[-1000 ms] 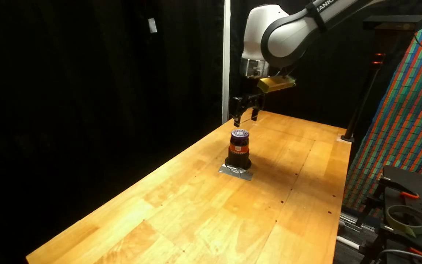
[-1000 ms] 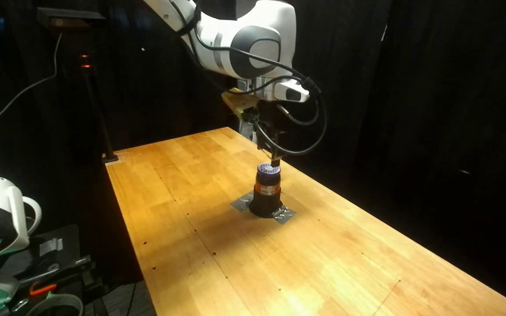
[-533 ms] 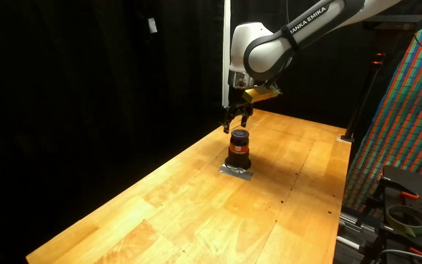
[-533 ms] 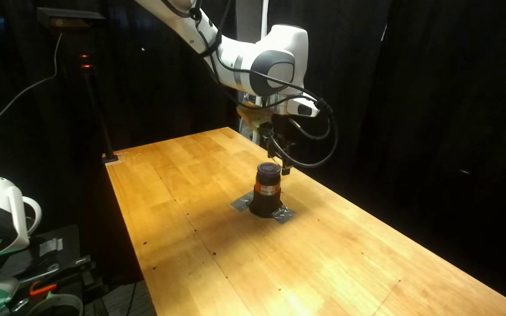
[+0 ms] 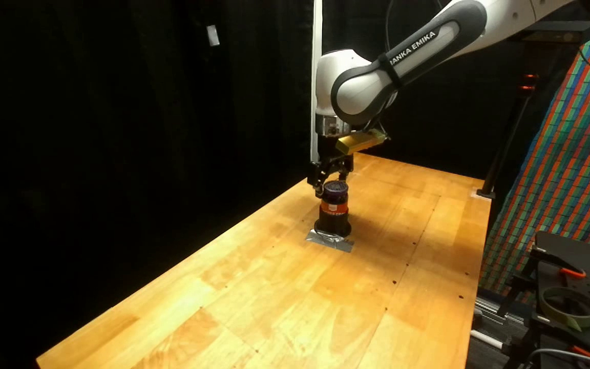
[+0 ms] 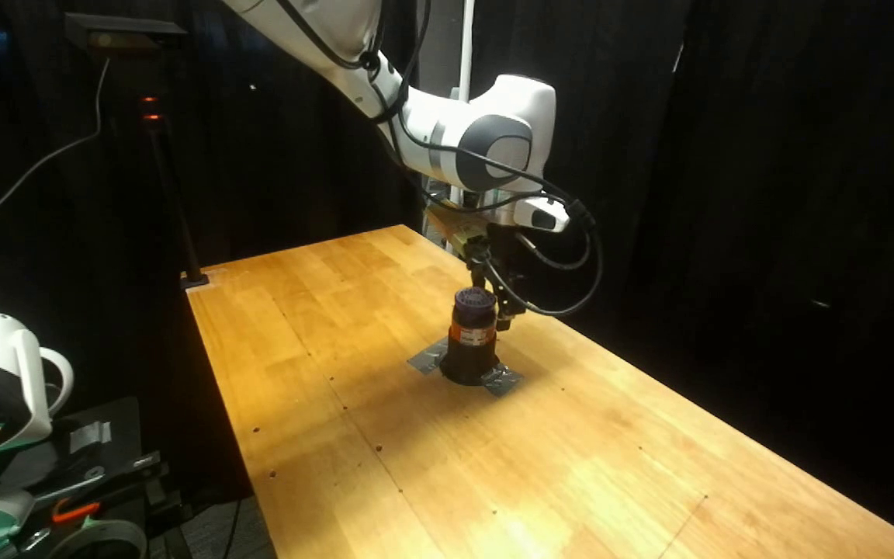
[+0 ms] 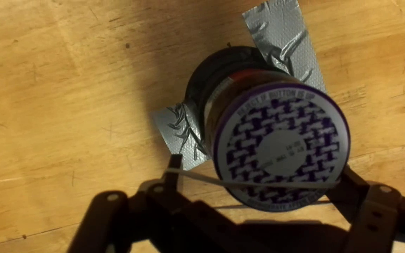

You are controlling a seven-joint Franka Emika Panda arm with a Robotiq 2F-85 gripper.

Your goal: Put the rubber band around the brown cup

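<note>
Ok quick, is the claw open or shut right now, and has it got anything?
Claw: open, carrying the rubber band stretched between its spread fingers.

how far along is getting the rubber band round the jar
Done: the rubber band is stretched between the fingers of the open gripper. In hand: placement, it seems; part of the band crosses the lid in the wrist view. Left: getting the band around the jar, which it doesn't ring yet, then letting go.

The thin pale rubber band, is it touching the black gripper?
Touching: the wrist view shows the rubber band stretched between both fingertips of the gripper, crossing directly over one.
</note>
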